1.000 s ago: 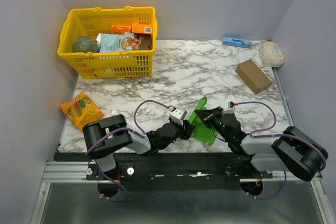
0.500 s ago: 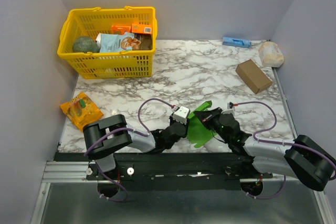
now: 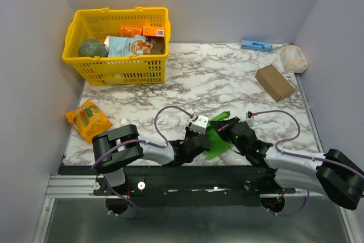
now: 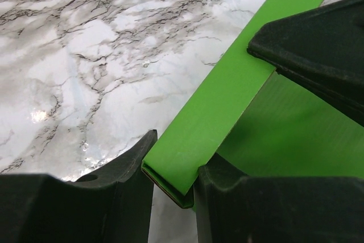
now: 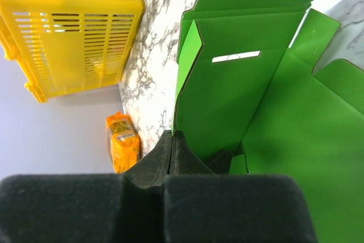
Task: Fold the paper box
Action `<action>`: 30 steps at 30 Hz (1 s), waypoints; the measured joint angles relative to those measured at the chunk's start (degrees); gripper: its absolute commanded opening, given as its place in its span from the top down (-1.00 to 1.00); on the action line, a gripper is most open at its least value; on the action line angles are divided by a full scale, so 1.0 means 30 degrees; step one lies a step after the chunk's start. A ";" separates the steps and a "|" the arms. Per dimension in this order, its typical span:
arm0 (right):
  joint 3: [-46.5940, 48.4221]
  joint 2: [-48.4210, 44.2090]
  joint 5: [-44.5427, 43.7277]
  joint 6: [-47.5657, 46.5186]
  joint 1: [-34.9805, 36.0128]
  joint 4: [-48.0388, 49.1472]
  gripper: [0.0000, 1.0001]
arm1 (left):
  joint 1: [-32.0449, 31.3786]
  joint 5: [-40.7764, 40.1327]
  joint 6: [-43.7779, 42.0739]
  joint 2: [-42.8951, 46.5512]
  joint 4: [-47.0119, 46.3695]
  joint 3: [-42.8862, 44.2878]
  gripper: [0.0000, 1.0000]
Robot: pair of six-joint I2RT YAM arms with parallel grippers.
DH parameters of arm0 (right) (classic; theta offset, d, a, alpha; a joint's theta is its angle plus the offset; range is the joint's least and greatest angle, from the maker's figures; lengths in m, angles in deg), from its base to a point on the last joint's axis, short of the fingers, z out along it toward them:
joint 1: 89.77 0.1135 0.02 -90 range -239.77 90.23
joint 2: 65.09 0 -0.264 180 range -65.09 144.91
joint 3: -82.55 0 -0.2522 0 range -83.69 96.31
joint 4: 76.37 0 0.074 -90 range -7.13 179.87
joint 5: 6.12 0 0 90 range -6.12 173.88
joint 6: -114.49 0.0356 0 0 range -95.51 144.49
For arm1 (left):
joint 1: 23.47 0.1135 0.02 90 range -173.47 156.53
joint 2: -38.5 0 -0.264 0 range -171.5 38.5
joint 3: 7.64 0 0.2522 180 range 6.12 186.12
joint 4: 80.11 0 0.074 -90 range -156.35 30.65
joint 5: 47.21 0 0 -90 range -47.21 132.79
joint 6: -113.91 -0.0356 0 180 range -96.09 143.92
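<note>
Your left gripper [image 3: 201, 139] and right gripper [image 3: 224, 126] hold the paper box [image 3: 216, 144] between them near the front edge. Left wrist: jaws nearly closed, pinching its folded strip, which runs away up-right. Right wrist: jaws clamped on a wall's edge, panels ahead.

Open centre, crowded edges
Bare table [image 3: 227, 83] mid-way; basket [image 3: 119, 69] far left, packet [image 3: 87, 119] left, brown box [image 3: 274, 82] far right; left gripper [image 4: 173, 169] and right gripper [image 5: 172, 140] pinch paper box [image 5: 239, 101] in front.
</note>
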 measured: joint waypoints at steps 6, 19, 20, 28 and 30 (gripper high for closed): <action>0.0372 -0.0284 -0.0423 0.0313 0.0248 -0.1260 0.71 | -0.0080 -0.0758 0.0255 -0.0182 0.0889 0.0437 0.83; 0.0495 -0.5289 -0.0029 -0.3133 0.0503 -0.3599 -0.55 | 0.0430 0.0408 -0.3162 0.2229 -0.0918 -0.2623 1.00; 0.0517 -0.5872 0.0007 -0.3701 0.0503 -0.3920 -0.59 | 0.0510 0.1071 -0.3599 0.2929 -0.1056 -0.3169 1.00; 0.4233 -0.9624 0.0546 -1.1147 0.0503 -1.0375 -0.64 | 0.2535 0.9063 -0.5166 0.8692 -0.0423 -0.5151 1.00; 0.5370 -0.9748 0.1377 -1.3355 0.0503 -1.1548 -0.64 | 0.3220 1.1322 -0.5202 0.9974 0.0124 -0.5297 1.00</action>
